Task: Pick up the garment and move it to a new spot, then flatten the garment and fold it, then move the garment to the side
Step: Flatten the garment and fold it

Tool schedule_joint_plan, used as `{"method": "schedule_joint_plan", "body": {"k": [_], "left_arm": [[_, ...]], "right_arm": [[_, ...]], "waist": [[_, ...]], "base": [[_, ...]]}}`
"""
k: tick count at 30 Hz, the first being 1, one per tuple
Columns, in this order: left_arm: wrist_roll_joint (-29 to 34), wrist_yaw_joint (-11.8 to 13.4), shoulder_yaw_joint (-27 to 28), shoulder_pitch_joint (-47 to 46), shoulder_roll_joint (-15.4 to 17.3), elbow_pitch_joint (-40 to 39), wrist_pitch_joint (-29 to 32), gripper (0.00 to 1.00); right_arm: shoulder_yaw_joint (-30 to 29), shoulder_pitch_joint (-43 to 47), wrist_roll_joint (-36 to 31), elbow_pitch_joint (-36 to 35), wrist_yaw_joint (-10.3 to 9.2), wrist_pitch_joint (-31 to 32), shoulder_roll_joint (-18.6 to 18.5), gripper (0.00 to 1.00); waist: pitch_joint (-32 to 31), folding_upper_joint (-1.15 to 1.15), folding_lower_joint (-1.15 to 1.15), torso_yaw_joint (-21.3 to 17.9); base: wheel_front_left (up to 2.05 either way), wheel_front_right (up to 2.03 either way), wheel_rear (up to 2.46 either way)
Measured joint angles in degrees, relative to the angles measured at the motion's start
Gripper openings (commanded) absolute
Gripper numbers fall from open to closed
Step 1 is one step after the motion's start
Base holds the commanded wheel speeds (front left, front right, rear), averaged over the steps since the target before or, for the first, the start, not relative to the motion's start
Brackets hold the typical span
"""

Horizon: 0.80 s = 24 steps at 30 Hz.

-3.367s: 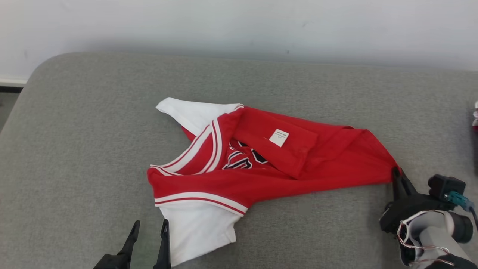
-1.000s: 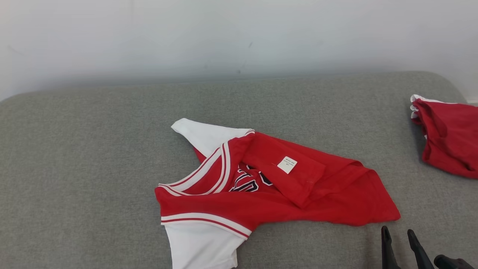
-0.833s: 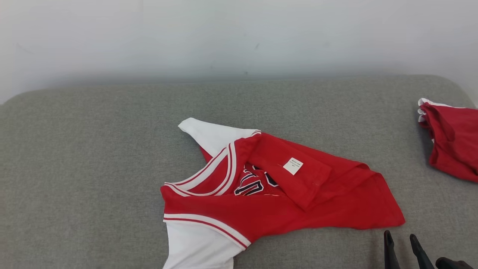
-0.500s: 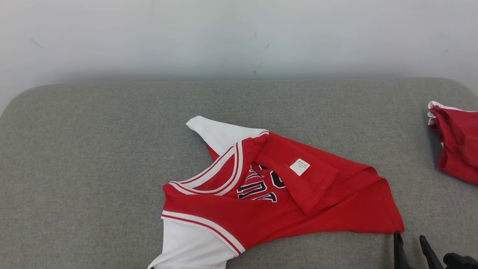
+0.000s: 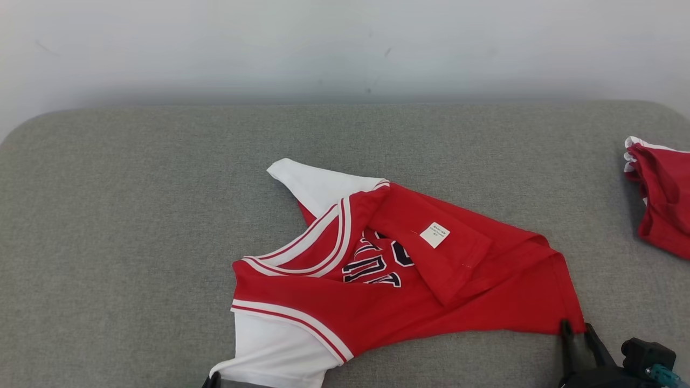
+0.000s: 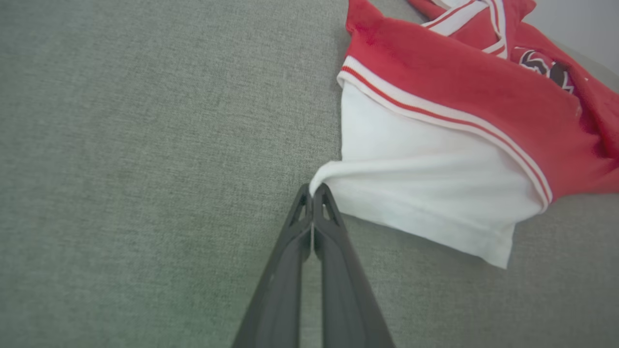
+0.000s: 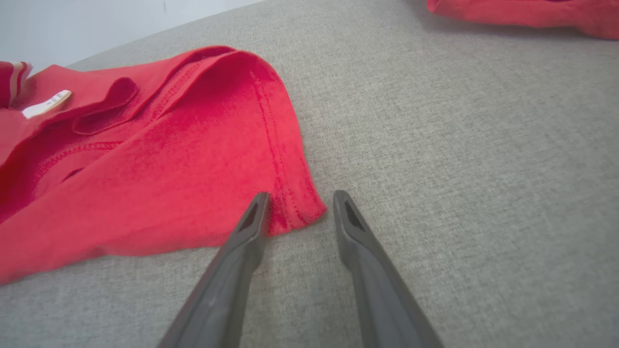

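Red with white sleeves and striped trim, the garment (image 5: 485, 302) lies crumpled on the grey fabric-covered table (image 5: 118, 215), midway between the left and right edges and reaching towards the near edge. Its neckline faces the left edge and its hem faces the right. A flap of red cloth is folded over the chest, showing a small white label (image 5: 434, 235) and partly covering dark lettering (image 5: 377, 264). One white sleeve (image 5: 318, 186) points towards the far edge. The other sleeve (image 6: 425, 193) lies close to the near edge.

The left pincer (image 6: 313, 193) has its two dark fingers pressed together on the corner of that near sleeve, and the white cloth is gathered into a fold where it is pinched. In the head view this pincer is only a dark sliver at the bottom, under the sleeve.

The right pincer (image 7: 301, 203) sits at the garment's near right hem corner with its fingers spread apart. The stitched red corner lies between them. One finger touches the cloth and the other rests on bare grey fabric just beside it, so nothing is gripped.

A second red garment (image 5: 660, 194) with a white edge lies bunched at the right edge of the table, well apart from the first. A pale wall (image 5: 345, 48) stands behind the far edge.
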Motion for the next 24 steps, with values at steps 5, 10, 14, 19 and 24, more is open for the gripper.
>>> {"method": "schedule_joint_plan", "body": {"k": [5,10,14,19,24], "left_arm": [[0.0,0.2,0.0,-0.5,0.1,0.0,-0.7,0.00],[-2.2,-0.5,1.0,-0.5,-1.1,-1.6,-2.2,0.00],[-6.1,-2.2,3.6,-0.7,-2.1,-6.4,-4.3,0.00],[-10.9,-4.1,6.7,-4.6,-2.4,-13.2,-4.3,0.00],[-14.0,-5.1,8.8,-11.6,-0.8,-17.8,-1.2,0.00]], "right_arm": [[0.9,-1.0,0.7,2.0,0.00,0.0,-0.6,0.00],[1.6,0.2,0.8,-1.6,0.00,0.0,-1.5,0.00],[2.5,1.5,0.9,-6.6,0.00,0.0,-3.1,0.00],[5.2,1.9,4.2,-13.8,0.00,1.1,-6.2,0.00],[6.3,0.7,9.3,-23.6,0.00,6.8,-9.6,0.00]], "waist": [[-0.2,0.00,0.00,0.6],[-1.5,0.00,0.00,0.5],[-2.9,0.00,0.00,0.0],[-5.0,0.00,0.00,-1.0],[-7.0,0.00,0.00,-2.0]], "base": [[0.00,0.00,0.00],[0.00,0.00,0.00],[0.00,0.00,0.00],[0.00,0.00,0.00],[0.00,0.00,0.00]]}}
